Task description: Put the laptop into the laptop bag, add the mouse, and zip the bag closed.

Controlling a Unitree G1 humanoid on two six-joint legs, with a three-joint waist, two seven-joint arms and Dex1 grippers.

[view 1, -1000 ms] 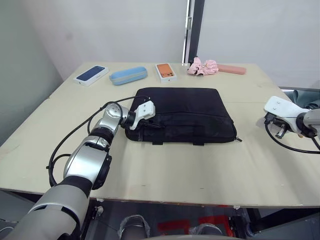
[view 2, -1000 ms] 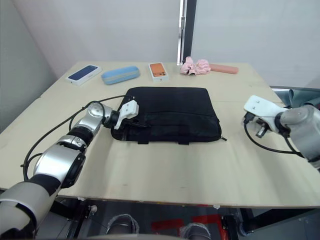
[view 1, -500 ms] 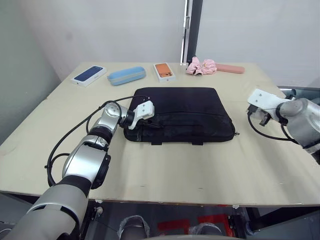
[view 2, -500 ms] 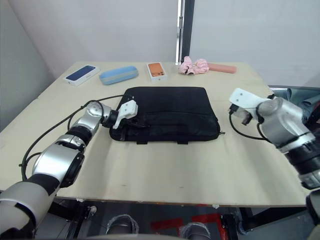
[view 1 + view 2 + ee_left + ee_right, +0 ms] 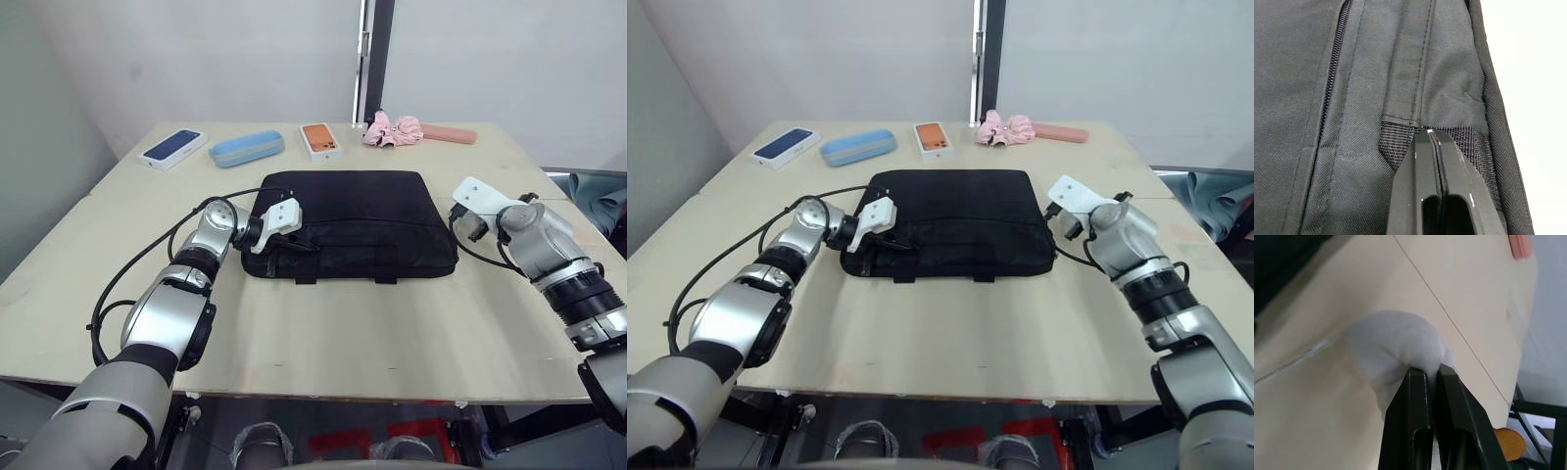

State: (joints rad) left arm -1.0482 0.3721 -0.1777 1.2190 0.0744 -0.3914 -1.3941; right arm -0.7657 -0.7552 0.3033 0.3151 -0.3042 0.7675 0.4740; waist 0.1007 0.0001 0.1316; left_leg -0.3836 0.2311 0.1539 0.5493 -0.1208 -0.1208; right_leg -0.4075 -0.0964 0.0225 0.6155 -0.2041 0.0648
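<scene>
The black laptop bag (image 5: 358,223) lies flat in the middle of the table, its zipper line (image 5: 1332,83) running along the top. My left gripper (image 5: 292,241) rests on the bag's front left corner, shut, with its fingertips (image 5: 1422,147) against the woven strap there. My right gripper (image 5: 462,217) hovers just off the bag's right edge. It is shut on a lumpy white thing (image 5: 1396,347) pinched at its fingertips (image 5: 1418,377). The laptop and the mouse are hidden or out of view.
Along the table's far side lie a blue phone box (image 5: 176,147), a light blue case (image 5: 250,148), an orange phone box (image 5: 323,140), a pink scrunchie (image 5: 394,129) and a flat pink item (image 5: 449,134). Bare tabletop (image 5: 333,323) stretches in front of the bag.
My right arm has swung left from the table's right edge to the bag's right side. The left gripper has stayed on the bag's corner.
</scene>
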